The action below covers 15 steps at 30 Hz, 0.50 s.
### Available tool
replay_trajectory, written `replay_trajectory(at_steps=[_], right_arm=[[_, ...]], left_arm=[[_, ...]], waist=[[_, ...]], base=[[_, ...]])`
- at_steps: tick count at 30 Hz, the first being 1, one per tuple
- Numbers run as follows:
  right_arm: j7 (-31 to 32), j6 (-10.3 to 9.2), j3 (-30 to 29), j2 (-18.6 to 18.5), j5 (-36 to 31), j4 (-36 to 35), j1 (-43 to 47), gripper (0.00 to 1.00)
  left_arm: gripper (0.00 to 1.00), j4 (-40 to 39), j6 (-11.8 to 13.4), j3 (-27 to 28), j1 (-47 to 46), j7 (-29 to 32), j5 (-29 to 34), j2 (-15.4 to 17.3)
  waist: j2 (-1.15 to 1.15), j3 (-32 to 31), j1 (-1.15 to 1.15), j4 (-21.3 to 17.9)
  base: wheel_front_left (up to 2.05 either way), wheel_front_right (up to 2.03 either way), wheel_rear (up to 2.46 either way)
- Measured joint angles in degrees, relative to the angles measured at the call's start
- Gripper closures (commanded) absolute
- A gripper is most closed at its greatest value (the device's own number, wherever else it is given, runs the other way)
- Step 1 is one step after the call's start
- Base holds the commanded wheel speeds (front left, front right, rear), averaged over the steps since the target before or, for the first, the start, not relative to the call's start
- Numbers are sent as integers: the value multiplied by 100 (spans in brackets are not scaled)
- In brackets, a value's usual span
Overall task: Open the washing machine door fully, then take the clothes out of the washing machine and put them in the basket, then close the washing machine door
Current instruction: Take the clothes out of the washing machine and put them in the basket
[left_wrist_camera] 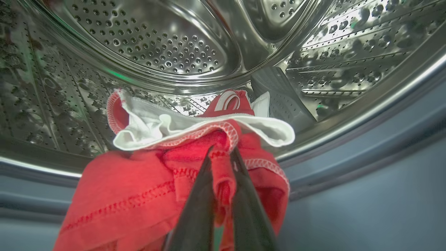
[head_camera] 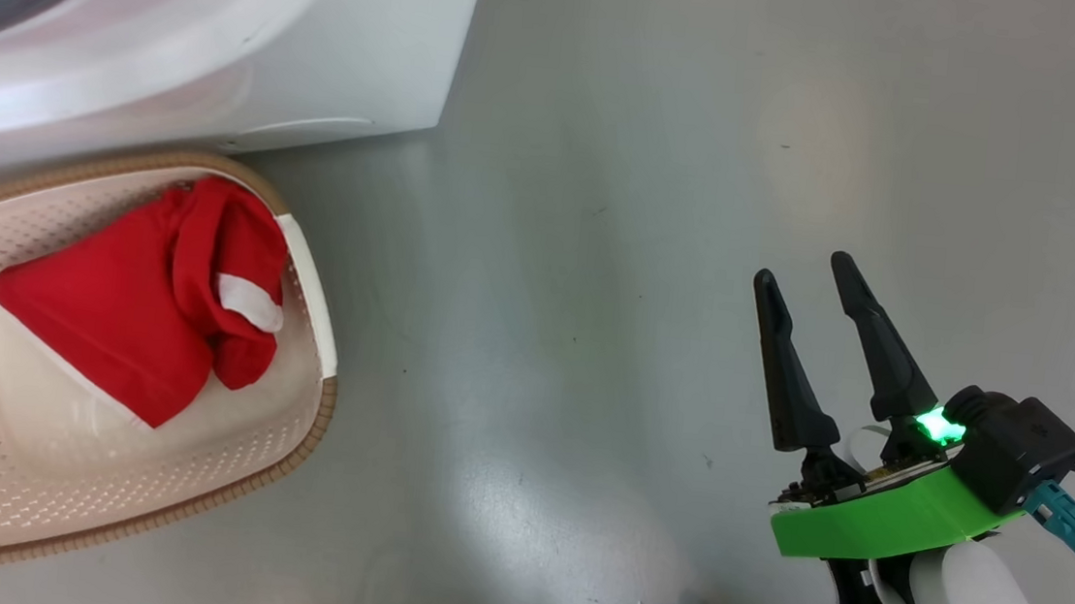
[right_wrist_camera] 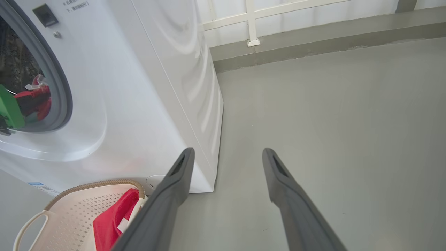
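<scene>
The clothes are in two places. One red piece with white trim lies at the lip of the steel drum inside the washing machine. The left tool is clamped on a fold of that red cloth, its two dark fingers pressed together just under the white-edged hem. That pinch makes sense to me: soft fabric offers no firm edge, so a bunched ridge is the surest thing to hold when pulling it out over the grey gasket.

Below the machine's front, just beside it, stands the basket with more of the clothes heaped inside. I'd guess it was set there so the carry from the drum is short.

Over to the right, above the bare floor, the right tool hangs with its prongs apart and nothing between them. It is well away from the machine, likely kept aside so it doesn't crowd the opening and is free for the door afterwards.
</scene>
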Motion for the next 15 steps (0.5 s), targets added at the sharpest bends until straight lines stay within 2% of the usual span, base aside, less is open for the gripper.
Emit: replay_trajectory(at_steps=[8,15], right_arm=[[0,0,-32,-1,-8,47,0,0],[0,0,-107,-1,-9,120,1,0]], left_arm=[[100,-432,-8,71,266,1,-315,-131],[100,-1161,-59,357,766,0,-671,-324]], waist=[[0,-145,0,93],[0,-353,0,185]], base=[[0,0,0],[0,0,0]])
